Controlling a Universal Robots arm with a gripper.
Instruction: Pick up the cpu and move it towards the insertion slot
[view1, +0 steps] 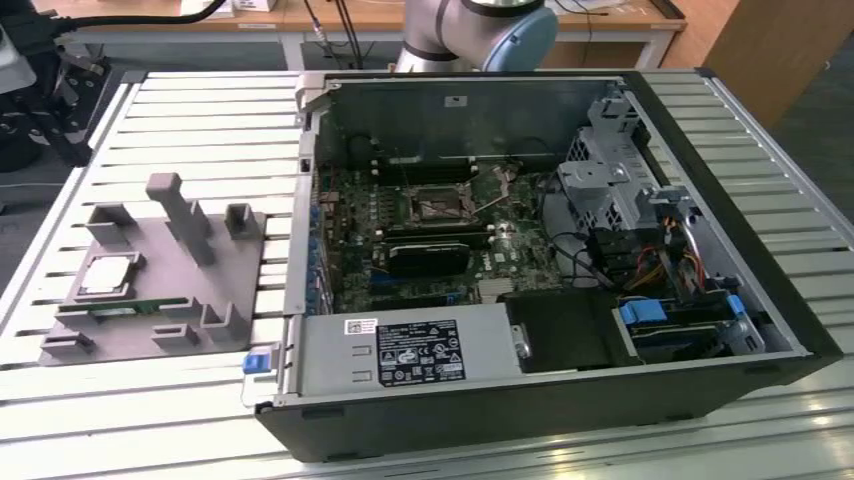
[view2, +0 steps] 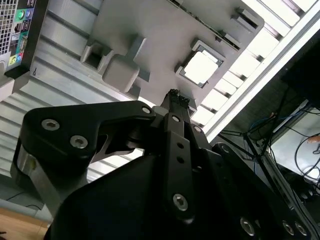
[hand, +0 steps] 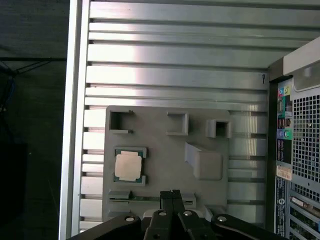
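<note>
The cpu (view1: 110, 275) is a small square chip with a silvery top, lying flat in a pocket of a grey holder block (view1: 200, 290) at the exterior view's left. It is also seen in both wrist views as a pale square (view2: 200, 67) (hand: 128, 166). The insertion slot (view1: 438, 208) is a dark square socket with a metal frame, on the motherboard inside the open computer case (view1: 667, 400). My gripper (hand: 171, 193) (view2: 175, 95) hangs above the holder block, beside the cpu and well clear of it. Its black fingertips (view2: 172, 93) are pressed together with nothing between them.
The grey holder block (hand: 160, 150) has several raised posts and empty pockets, and a long green memory stick (view1: 127, 310) lies in it near the cpu. The slatted aluminium table (view1: 200, 120) ends in an edge (hand: 75, 125) close beside the block. The case's rear panel (hand: 300, 125) stands nearby.
</note>
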